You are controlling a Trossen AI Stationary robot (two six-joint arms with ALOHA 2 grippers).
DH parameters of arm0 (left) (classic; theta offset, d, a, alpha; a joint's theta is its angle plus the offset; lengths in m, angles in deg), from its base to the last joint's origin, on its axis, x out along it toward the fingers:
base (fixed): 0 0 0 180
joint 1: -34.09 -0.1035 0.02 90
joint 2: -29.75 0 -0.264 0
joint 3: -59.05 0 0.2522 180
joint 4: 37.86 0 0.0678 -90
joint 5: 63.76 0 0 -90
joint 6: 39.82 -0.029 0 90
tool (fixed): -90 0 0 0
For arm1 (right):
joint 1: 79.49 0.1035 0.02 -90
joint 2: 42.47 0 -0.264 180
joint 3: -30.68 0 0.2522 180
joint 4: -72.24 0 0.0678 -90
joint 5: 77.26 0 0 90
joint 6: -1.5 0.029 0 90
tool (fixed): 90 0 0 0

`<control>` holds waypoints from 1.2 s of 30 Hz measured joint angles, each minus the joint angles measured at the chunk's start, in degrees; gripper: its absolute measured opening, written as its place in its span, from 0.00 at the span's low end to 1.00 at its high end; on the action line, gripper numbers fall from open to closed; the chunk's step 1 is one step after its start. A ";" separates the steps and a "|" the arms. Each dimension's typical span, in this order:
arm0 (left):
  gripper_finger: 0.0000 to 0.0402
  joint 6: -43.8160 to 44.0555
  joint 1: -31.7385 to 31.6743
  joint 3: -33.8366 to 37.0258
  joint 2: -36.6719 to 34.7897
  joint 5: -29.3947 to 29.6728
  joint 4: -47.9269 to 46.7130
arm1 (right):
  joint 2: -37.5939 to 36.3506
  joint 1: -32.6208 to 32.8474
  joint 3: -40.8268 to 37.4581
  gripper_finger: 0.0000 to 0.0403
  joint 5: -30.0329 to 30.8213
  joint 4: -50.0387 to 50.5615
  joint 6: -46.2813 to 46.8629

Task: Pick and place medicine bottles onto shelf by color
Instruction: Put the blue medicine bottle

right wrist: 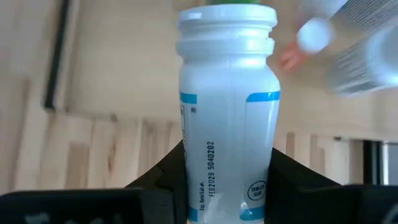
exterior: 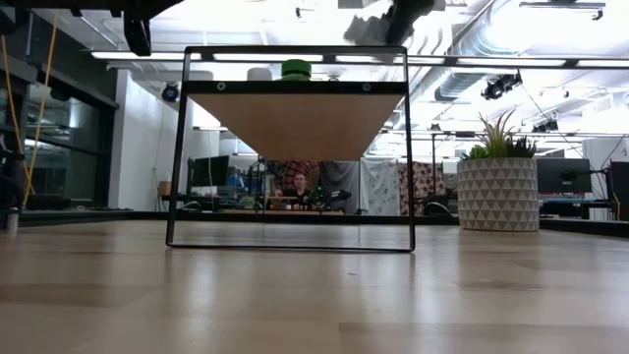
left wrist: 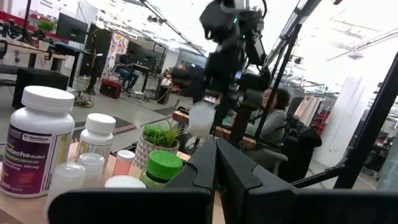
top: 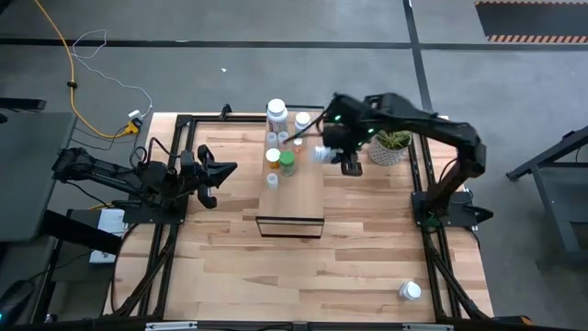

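The shelf [top: 292, 198], a pale-wood plank on a black frame, stands mid-table. At its far end stand several medicine bottles: a large white one [top: 277, 112], smaller white ones [top: 302, 119], and a green one [top: 287, 164]. My right gripper [top: 329, 154] hovers over the shelf's far right edge, shut on a white bottle with a blue-banded label [right wrist: 227, 118]. In the left wrist view this bottle [left wrist: 200, 118] hangs in the air. My left gripper [top: 225, 172] waits shut at the table's left, pointing at the shelf. My right gripper pinches the white bottle's body [right wrist: 227, 168] between its two fingers [right wrist: 165, 171], on opposite sides at the end away from the cap. The fingers slant down from above and run along the bottle. Its cap end [right wrist: 227, 25] points away from the wrist. The bottle is lifted clear.
A potted green plant [top: 390, 147] in a patterned white pot stands just right of my right gripper. One white bottle [top: 410, 291] lies alone near the table's near right corner. The black frame rails [top: 175, 184] run along the table's sides.
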 joint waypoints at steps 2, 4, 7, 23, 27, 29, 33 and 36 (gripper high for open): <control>0.00 0.00 0.00 0.00 0.00 -0.02 -0.02 | -2.23 -0.39 -0.08 0.30 -0.69 -1.76 1.94; 0.00 0.00 0.00 0.00 0.00 -0.02 0.00 | -5.83 -0.39 -3.74 0.30 -1.08 -6.45 4.11; 0.00 0.00 0.01 0.00 0.00 -0.02 0.01 | -13.85 -0.36 -17.00 0.30 -3.00 -17.84 9.02; 0.00 0.04 0.01 0.00 0.00 -0.04 0.34 | -33.60 4.59 -75.40 0.30 15.51 -108.26 34.18; 0.00 0.07 0.01 0.00 0.00 -0.03 0.46 | -26.45 4.61 -75.47 0.30 17.19 -115.03 34.19; 0.00 0.04 -0.02 0.00 0.00 0.03 0.46 | -22.30 4.61 -74.64 0.30 17.16 -118.29 34.08; 0.00 0.04 0.00 0.00 0.00 0.22 0.46 | -15.22 4.61 -73.10 0.32 16.82 -123.26 34.18; 0.00 0.04 0.01 0.00 0.00 0.29 0.46 | -11.34 4.61 -72.48 0.34 15.89 -124.13 34.47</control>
